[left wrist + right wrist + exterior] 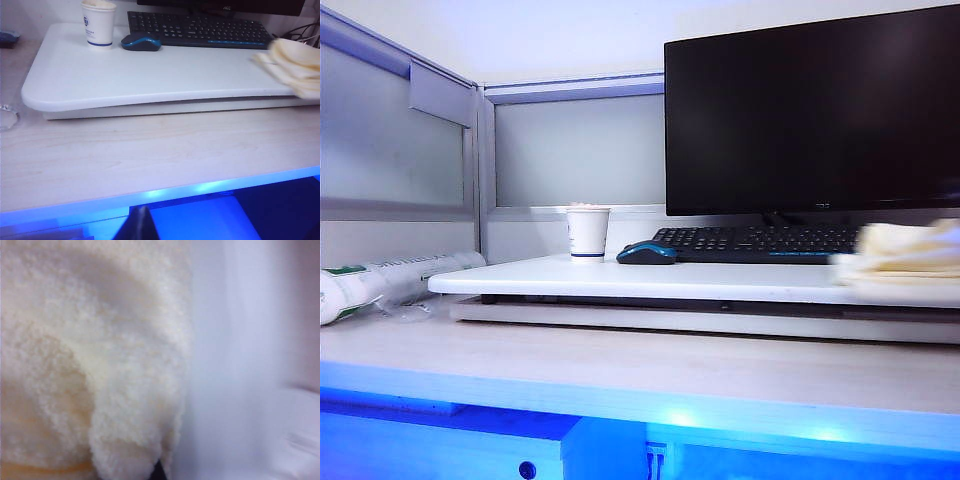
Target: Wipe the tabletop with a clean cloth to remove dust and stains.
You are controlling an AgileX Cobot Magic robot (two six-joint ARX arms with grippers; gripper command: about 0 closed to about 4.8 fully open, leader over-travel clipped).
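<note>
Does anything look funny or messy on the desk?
Nothing is spilled or broken. The cloth sits bunched at the right end of the tabletop, blurred; the left part of the right wrist view is filled with it. No claw shows. The cup stands upright.

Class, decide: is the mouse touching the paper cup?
Apart. In the left wrist view, bare white tabletop shows between the cup and the mouse.

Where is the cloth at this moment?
The cloth sits bunched at the right end of the tabletop in the exterior view, right of the keyboard and below the monitor; it fills the left part of the right wrist view.
</note>
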